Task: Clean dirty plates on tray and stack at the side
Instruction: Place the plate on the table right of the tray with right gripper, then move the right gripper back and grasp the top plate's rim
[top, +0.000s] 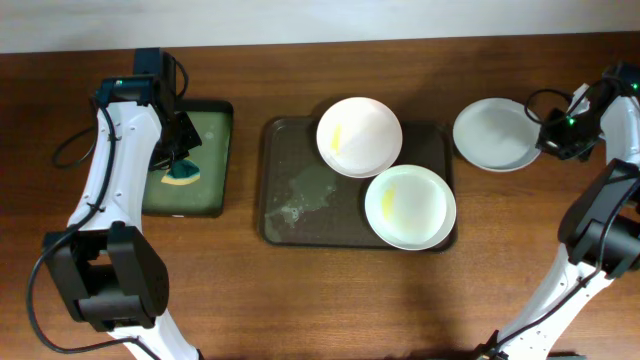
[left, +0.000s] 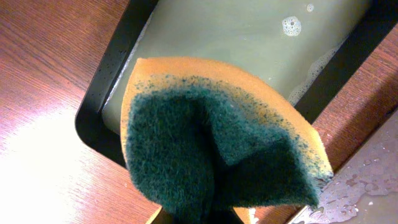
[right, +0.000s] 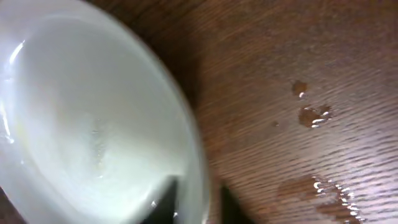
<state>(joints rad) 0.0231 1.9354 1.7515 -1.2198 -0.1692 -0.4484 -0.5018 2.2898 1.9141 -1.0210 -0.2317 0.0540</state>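
Brown wooden table (top: 300, 290) seen from above. At its centre is a wet dark tray (top: 300, 200) carrying two yellow-smeared white plates (top: 359, 136) on its right half. Left of it is a black tray (top: 210, 190) of soapy water. A third plate (top: 495, 135) is just right of the tray, the right gripper (top: 548, 140) partly open at its rim. The left gripper (top: 180, 158) clutches a folded sponge (left: 217, 143) over the black tray.

Left claw (top: 180, 160) clamped — right claw (top: 548, 135) partly open, arms apart.
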